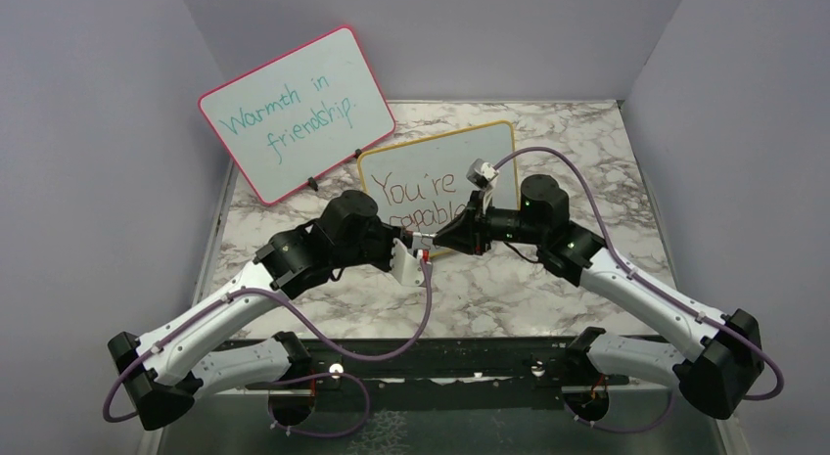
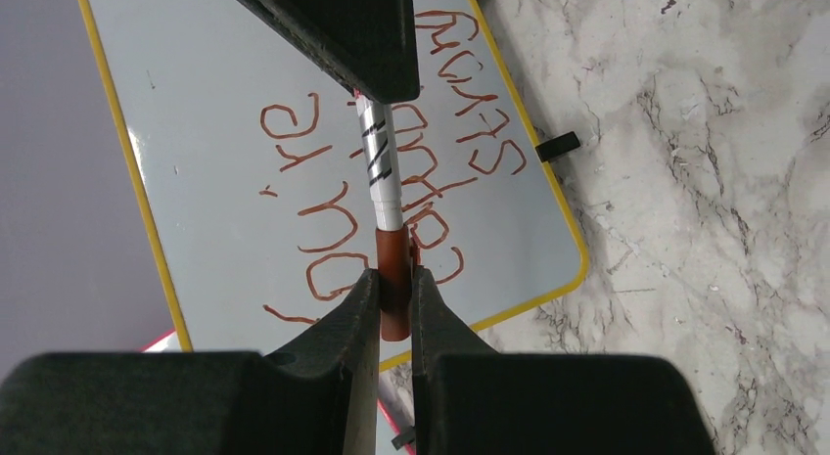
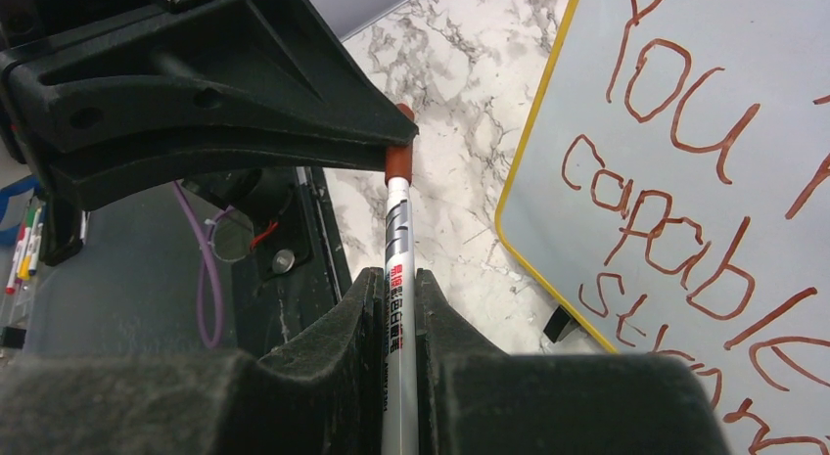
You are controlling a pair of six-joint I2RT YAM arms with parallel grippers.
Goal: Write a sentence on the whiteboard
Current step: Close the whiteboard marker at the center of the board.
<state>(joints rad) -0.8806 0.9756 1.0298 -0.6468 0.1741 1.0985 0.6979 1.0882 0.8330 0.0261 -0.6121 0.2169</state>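
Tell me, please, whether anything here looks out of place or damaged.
Nothing looks spilled or damaged. The pink board stands askew, one corner low. The marker is held at both ends: left gripper on its cap, right gripper on its barrel.

High rear view over the table (image 1: 509,289); two close, opposed wrist views, both on the whiteboard (image 2: 196,181)
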